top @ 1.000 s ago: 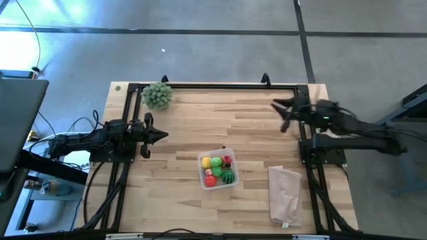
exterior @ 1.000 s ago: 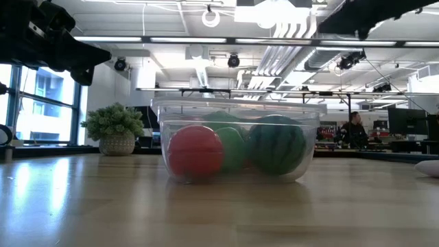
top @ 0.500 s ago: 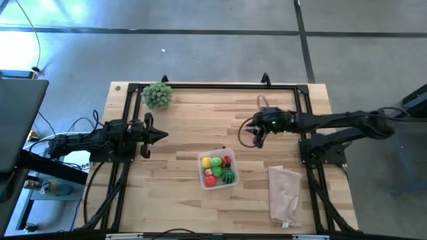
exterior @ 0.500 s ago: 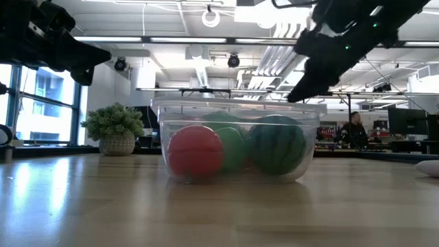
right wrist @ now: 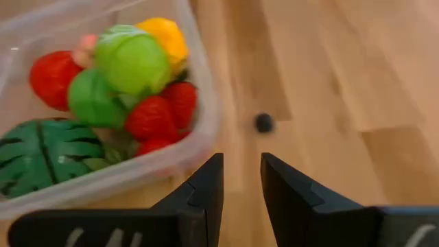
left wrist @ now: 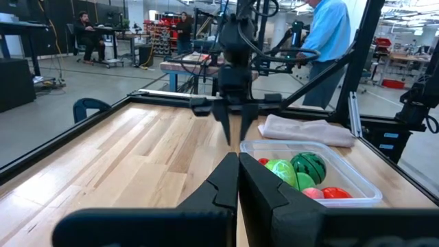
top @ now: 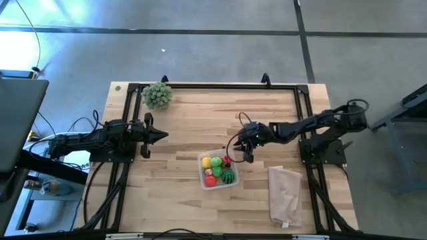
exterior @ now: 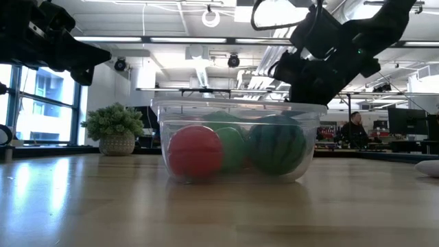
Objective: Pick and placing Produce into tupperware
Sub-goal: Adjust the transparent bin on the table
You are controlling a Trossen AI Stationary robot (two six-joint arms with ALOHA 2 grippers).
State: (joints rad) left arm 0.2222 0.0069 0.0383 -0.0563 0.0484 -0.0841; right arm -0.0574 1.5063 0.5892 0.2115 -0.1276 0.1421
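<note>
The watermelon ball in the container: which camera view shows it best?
The right wrist view: the watermelon ball is close, stripes clear. The low view shows it through the tupperware wall; the left wrist and high views show it small.

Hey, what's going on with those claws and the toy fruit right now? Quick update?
Right claw open, empty, beside tupperware. Left claw shut, waiting at table's left. Produce all inside but one small dark piece. Nothing blocking.

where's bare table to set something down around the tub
Free wood lies between the bushy plant and the tupperware, and along the near edge left of the pinkish bag. It is crowded at the tupperware's far right corner, where the right gripper hovers; the left gripper waits at the left edge.
</note>
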